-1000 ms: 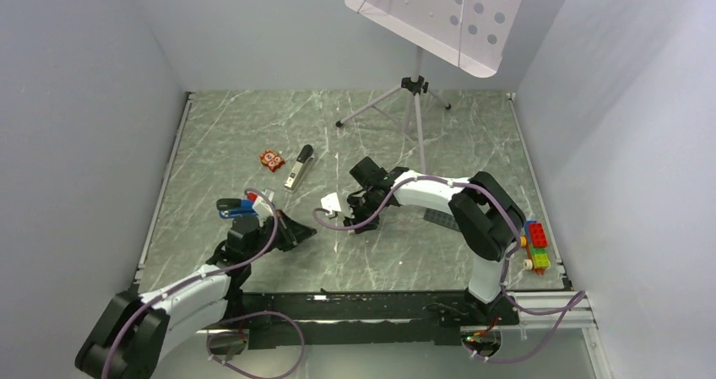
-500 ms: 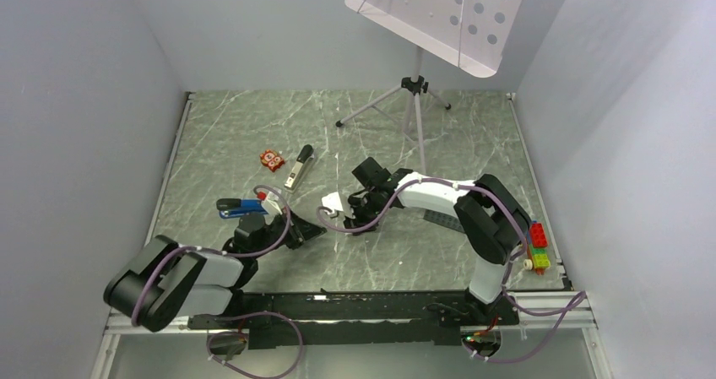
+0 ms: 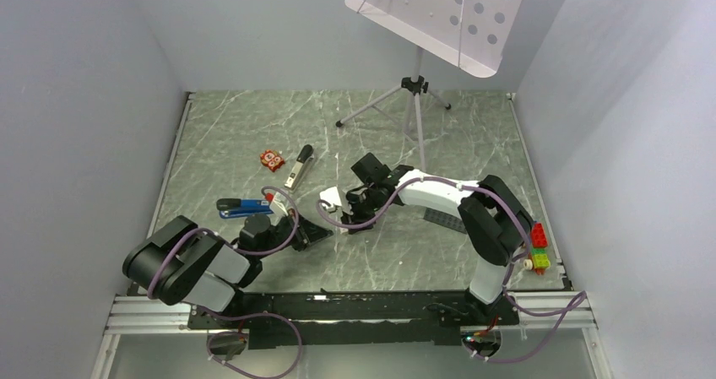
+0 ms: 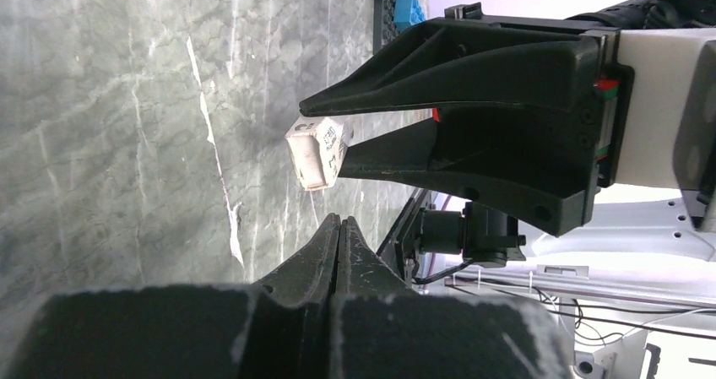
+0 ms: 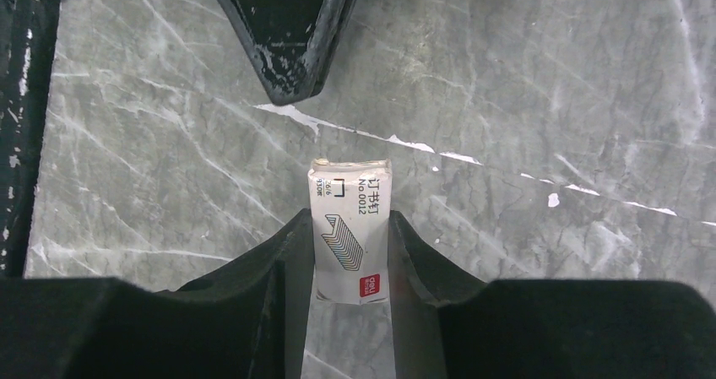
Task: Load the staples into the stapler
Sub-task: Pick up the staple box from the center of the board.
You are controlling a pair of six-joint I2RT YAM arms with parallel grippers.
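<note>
My right gripper [image 5: 349, 220] is shut on a small white staple box [image 5: 350, 227] printed with a staple drawing, held just above the marble table. In the top view the box [image 3: 330, 199] sticks out left of the right gripper [image 3: 339, 204]. The bare silver staples are hidden. My left gripper [image 4: 339, 219] is shut and empty, its tip [image 5: 288, 58] pointing at the box from a short gap; in the top view it [image 3: 319, 232] lies low. A blue stapler [image 3: 239, 206] lies left of it. A black-and-silver stapler [image 3: 298, 167] lies further back.
A small orange object [image 3: 271, 159] lies beside the black stapler. A tripod stand [image 3: 413, 100] with a white perforated panel stands at the back. Colourful toy bricks [image 3: 535, 246] and a dark flat plate [image 3: 443, 219] lie at the right. Grey walls enclose the table.
The left arm has folded back toward its base and its shut gripper has slid a little right. The right gripper still holds the box in nearly the same spot.
</note>
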